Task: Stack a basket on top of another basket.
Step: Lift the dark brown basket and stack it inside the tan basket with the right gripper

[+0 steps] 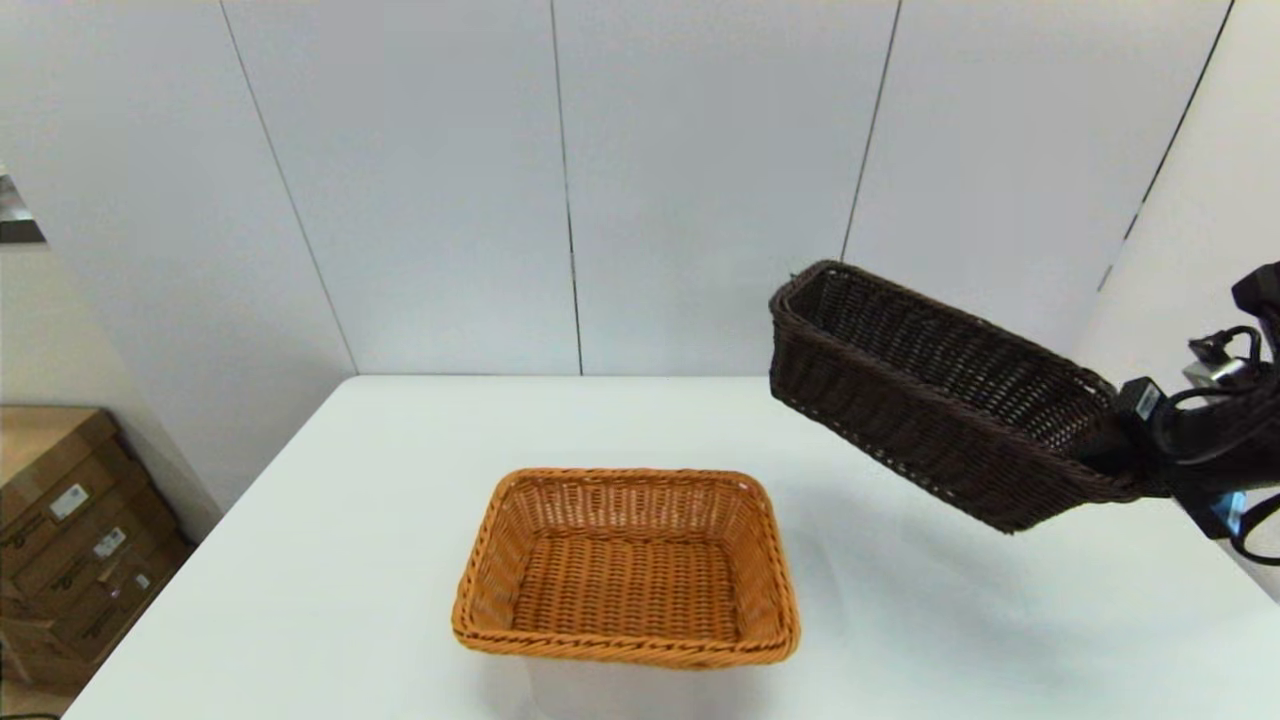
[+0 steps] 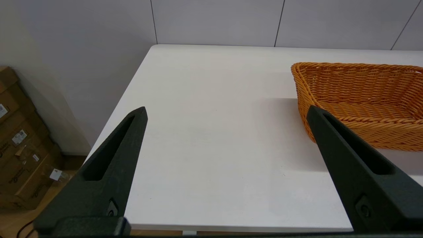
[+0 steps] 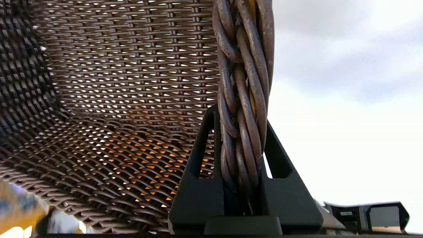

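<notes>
While a white table (image 1: 350, 560) fills the lower half of the head view, pale grey wall panels (image 1: 450, 180) split by thin vertical seams close off the room behind it, and brown cardboard boxes (image 1: 70, 540) with white labels sit stacked on the floor at the lower left of the frame.

Two baskets are in view. One dark brown basket (image 1: 930, 390), almost black, is rectangular with a rolled, braided rim and deep sides of tight weave. It hangs in the air at the right of the frame, tilted with its far end raised, clear of the table. One orange-tan basket (image 1: 628, 565), shallower and with darker flecks along its rim, sits flat on the table at lower centre, well apart from the dark one.

At the right edge, the right gripper (image 3: 243, 132) has its two fingers clamped on the dark basket's braided rim, one finger on each side. Near the table's left edge, the left gripper (image 2: 226, 114) hovers above bare tabletop with its fingers spread wide, the orange-tan basket well beyond the fingertips.
</notes>
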`<state>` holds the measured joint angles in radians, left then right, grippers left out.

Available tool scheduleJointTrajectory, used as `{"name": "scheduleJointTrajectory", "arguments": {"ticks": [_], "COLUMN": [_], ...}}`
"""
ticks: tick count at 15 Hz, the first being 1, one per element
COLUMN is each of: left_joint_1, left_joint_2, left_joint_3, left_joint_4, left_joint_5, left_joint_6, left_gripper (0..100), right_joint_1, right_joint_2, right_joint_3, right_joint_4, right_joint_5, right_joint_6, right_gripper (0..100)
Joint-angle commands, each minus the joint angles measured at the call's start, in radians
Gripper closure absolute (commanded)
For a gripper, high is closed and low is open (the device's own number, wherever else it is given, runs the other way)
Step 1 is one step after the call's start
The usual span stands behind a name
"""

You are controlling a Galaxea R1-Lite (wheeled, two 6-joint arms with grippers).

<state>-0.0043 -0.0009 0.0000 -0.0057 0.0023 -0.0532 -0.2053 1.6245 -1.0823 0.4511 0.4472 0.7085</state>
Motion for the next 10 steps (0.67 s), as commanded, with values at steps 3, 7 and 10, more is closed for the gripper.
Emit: {"name": "scheduleJointTrajectory", "arguments": {"ticks": [3,7,10], "left_joint_1": [0.000,0.000,0.000], "left_joint_2": [-0.001,-0.001,-0.001], "left_joint_3": [0.000,0.000,0.000], "left_joint_4": [0.000,0.000,0.000], "left_joint_5": [0.001,0.001,0.001], "left_joint_6": [0.000,0.000,0.000], "left_gripper": [0,0,0], "right_joint_1": [0.129,0.265,0.399], "right_joint_2": [-0.196,-0.291,-0.288], "right_joint_3": [-0.018,-0.018,-0.014], "right_joint_4": [0.179,0.258,0.253], "right_joint_5": [0.033,0.019,-0.076], "right_joint_6": [-0.123,-0.144,-0.142], "right_gripper": [100,100,100]}}
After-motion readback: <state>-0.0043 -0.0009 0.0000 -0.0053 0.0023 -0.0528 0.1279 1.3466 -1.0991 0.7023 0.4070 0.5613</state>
